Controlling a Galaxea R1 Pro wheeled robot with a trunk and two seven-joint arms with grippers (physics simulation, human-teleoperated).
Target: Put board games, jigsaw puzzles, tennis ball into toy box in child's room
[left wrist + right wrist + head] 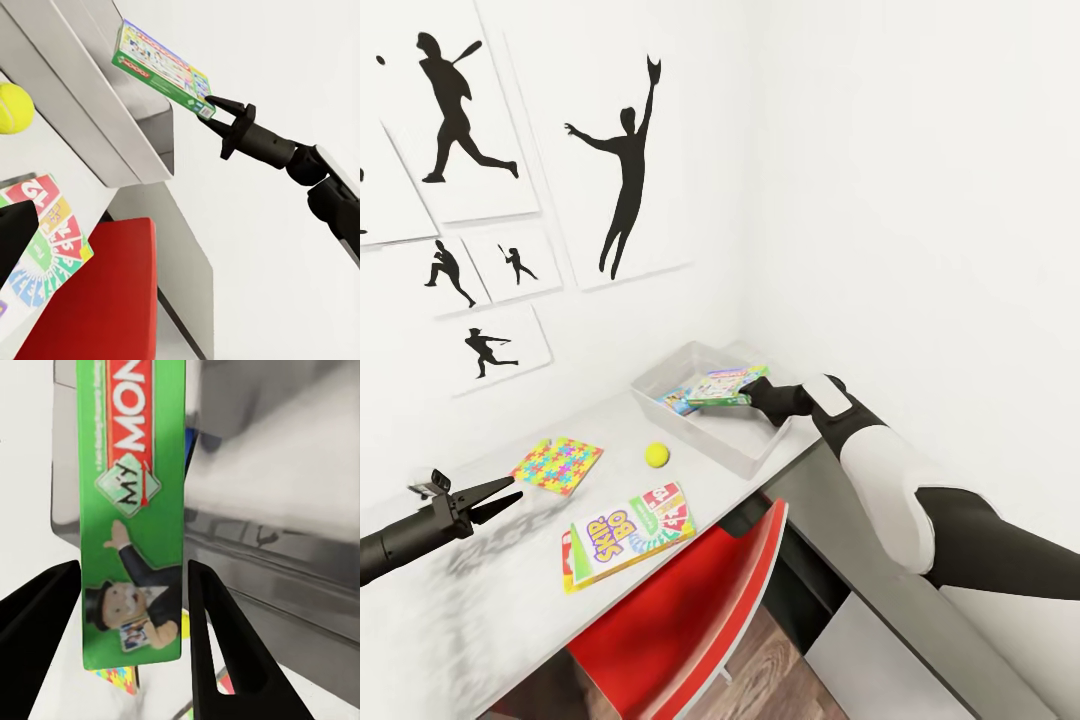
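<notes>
Board games (628, 534): three; ball (656, 455): one

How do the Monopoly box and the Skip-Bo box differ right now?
The green-edged Monopoly box is held by the right pincer above the light grey toy box; the green-red-white Skip-Bo box lies flat on the pale desk top, ungripped. Monopoly sits tilted, Skip-Bo level. Both are flat board games.

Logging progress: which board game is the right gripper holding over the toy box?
The Monopoly box, green-edged, pinched by the right gripper. The Skip-Bo box lies flat on the table.
</notes>
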